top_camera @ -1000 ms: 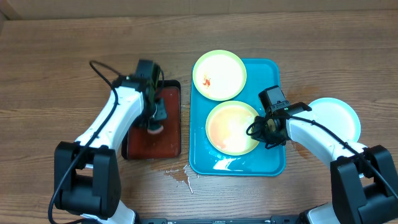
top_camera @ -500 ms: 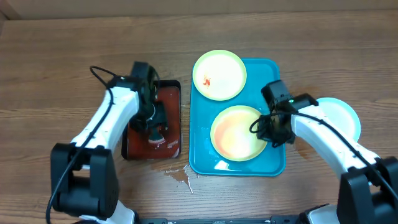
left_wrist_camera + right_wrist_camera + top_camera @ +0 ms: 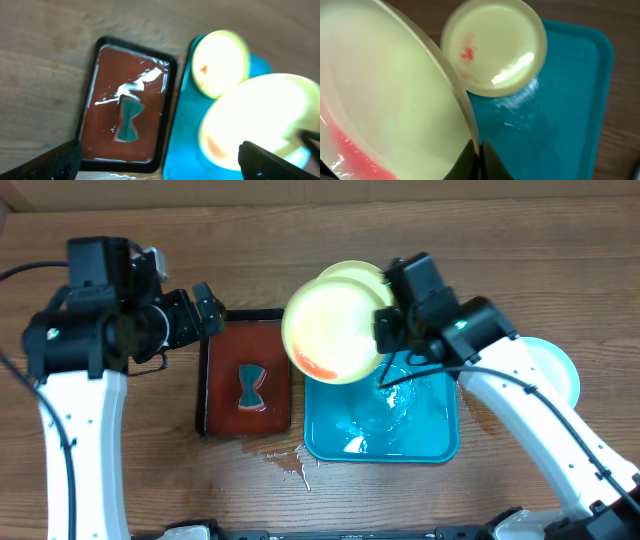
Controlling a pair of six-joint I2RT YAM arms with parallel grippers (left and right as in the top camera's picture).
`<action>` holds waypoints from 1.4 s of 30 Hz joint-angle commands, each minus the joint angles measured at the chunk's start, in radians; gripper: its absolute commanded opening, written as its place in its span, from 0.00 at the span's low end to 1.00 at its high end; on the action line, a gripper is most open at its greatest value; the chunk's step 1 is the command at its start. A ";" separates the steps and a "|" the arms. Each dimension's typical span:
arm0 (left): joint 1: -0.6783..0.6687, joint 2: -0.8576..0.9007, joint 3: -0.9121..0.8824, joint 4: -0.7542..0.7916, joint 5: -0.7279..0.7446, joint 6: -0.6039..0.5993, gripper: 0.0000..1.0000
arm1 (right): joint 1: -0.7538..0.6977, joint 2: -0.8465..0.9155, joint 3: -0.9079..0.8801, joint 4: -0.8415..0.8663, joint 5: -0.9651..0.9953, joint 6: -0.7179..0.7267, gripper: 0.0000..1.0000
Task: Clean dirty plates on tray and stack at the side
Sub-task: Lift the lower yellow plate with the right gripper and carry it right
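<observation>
Three plates are in view. One pale yellow-green plate (image 3: 330,330) is raised over the tray (image 3: 420,435), tilted, its rim pinched in the right gripper (image 3: 480,159), whose jaws are clenched on the edge; a pink-red smear lies along the plate's low side. A second yellow-green plate (image 3: 492,47), with a small red mark, lies just beyond those jaws at the teal tray's far corner, partly hidden under the held one in the overhead view. The third, light-blue-rimmed plate (image 3: 555,370) sits on the table to the outer side of the right arm, off the tray and partly covered by the arm. The one teal tray below the jaws glistens wet. A second, smaller black tray (image 3: 215,380) with a reddish-brown inside lies beside it, holding one teal bow-shaped piece (image 3: 250,385). The left gripper (image 3: 203,310) hangs above that black tray's far left corner, jaws spread wide and grasping nothing. One small puddle (image 3: 290,463) marks the wooden table (image 3: 100,470) near both trays.
</observation>
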 commanded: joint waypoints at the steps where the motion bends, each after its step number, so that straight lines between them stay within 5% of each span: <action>1: 0.000 -0.047 0.047 -0.008 0.045 0.011 1.00 | 0.090 0.023 0.029 0.060 0.080 -0.011 0.04; 10: 0.000 -0.105 0.050 -0.053 0.038 0.011 1.00 | 0.271 0.230 0.029 0.196 0.264 0.042 0.04; 28: 0.000 -0.042 0.049 -0.101 -0.012 0.000 1.00 | 0.567 0.216 0.072 0.187 1.051 0.033 0.04; 42: 0.000 -0.011 0.049 -0.101 -0.012 0.000 1.00 | 0.642 0.167 0.072 0.188 1.172 0.029 0.04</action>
